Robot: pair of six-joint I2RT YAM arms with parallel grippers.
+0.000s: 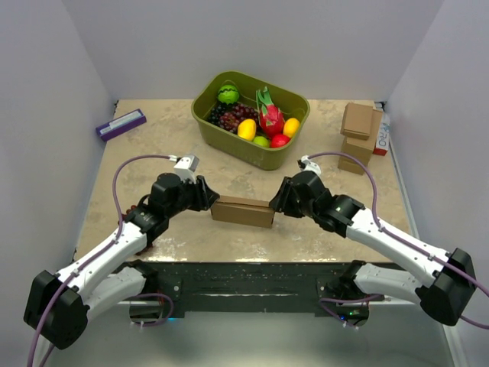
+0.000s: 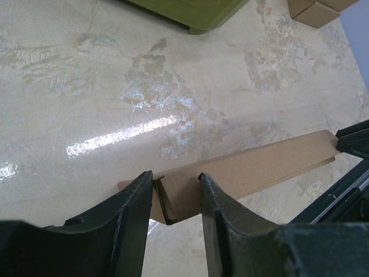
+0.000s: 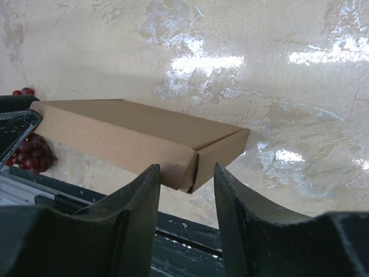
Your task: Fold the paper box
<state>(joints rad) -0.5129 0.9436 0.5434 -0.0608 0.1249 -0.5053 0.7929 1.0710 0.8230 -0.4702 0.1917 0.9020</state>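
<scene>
The paper box (image 1: pixel 243 211) is seen closed into a thin brown slab near the middle of the desk (image 1: pixel 153 138), at about 6 o'clock from a green bin (image 1: pixel 237 147) filled with fruit. It is flanked by both arms: the left claw (image 1: pixel 208 200) is set at its 9 o'clock end and the right claw (image 1: pixel 276 205) at its 3 o'clock end.

In the left wrist view, the box's near end (image 2: pixel 259 164) is taken between the two dark fingers (image 2: pixel 135 213), which lie against either side of it, so this claw is pinching the cardboard. In the right wrist view, a folded corner of the box (image 3: pixel 115 138) is framed by the spread fingers (image 3: pixel 236 208), but whether they press on it cannot be told.

A stack of smaller cardboard boxes (image 1: pixel 359 134) is placed at 3 o'clock from the bin and a purple packet (image 1: pixel 121 124) at 9 o'clock, both well apart from the claws.
</scene>
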